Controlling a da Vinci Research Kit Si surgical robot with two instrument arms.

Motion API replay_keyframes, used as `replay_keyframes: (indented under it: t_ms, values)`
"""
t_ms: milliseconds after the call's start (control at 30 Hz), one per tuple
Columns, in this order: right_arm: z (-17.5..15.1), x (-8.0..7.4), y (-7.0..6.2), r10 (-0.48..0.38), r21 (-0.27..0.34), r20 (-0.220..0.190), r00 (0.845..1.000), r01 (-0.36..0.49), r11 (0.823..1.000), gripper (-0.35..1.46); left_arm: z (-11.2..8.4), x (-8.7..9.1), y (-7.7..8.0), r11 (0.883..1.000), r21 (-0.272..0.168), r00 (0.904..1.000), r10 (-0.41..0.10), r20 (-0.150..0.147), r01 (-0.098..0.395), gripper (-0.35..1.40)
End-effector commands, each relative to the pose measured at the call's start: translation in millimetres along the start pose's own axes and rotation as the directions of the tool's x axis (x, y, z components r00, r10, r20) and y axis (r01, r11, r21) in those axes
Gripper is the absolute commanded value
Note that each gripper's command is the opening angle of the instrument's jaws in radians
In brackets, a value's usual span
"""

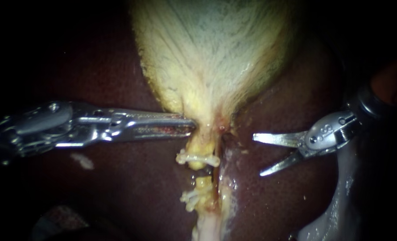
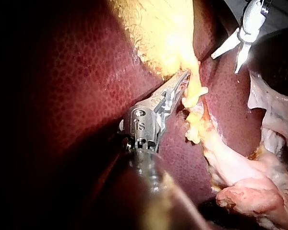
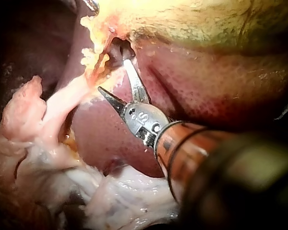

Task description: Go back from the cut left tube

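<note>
Dark maroon liver (image 1: 118, 187) is filling the background, running off into shadow at the edges. At the centre, the left tube (image 1: 202, 182) is lying as a short yellow strand below the gallbladder (image 1: 212, 53). It is carrying one clip (image 1: 197, 158) above and a second clip (image 1: 193, 196) below, with a small dark gap showing between them where it looks parted.

The right instrument (image 1: 258, 155) is sitting off to the tube's right, clear of it, its two blades standing apart over bare liver and holding nothing. The left instrument (image 1: 190, 127) is clamping its jaws on the gallbladder's narrow neck, just above the upper clip.

As I judge it, the risk lies in the retreat. Blades left apart may be scoring the soft liver under them if the tip dips. A sideways drift toward the tube could be catching a clip and loosening it. A harder pull from the left instrument could be tearing the thin neck.

The liver is looking smooth, wet and finely mottled. The gallbladder is showing pale, fibrous streaks with yellow fat at its rim. The clips are reading as small, white, knobbly bars, and the blades as polished, tapering metal.
</note>
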State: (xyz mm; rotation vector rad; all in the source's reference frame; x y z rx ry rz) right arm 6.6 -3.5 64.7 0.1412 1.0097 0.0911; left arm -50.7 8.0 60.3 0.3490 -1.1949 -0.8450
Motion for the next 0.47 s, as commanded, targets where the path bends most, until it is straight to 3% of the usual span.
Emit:
replay_keyframes:
  t_ms: [33, 467]
  values:
    - [0.0, 0.0, 0.0, 0.002, 0.001, 0.000, 1.000, -0.002, 1.000, 1.43, 0.0, 0.0, 0.0, 1.000, 0.000, 1.0000, -0.002, 0.000, 0.002, -0.35]
    - [0.0, -0.1, 0.1, 0.002, 0.003, -0.002, 1.000, -0.002, 1.000, 1.43, 0.0, 0.0, -0.1, 1.000, 0.000, 1.0000, -0.002, 0.000, 0.002, -0.35]
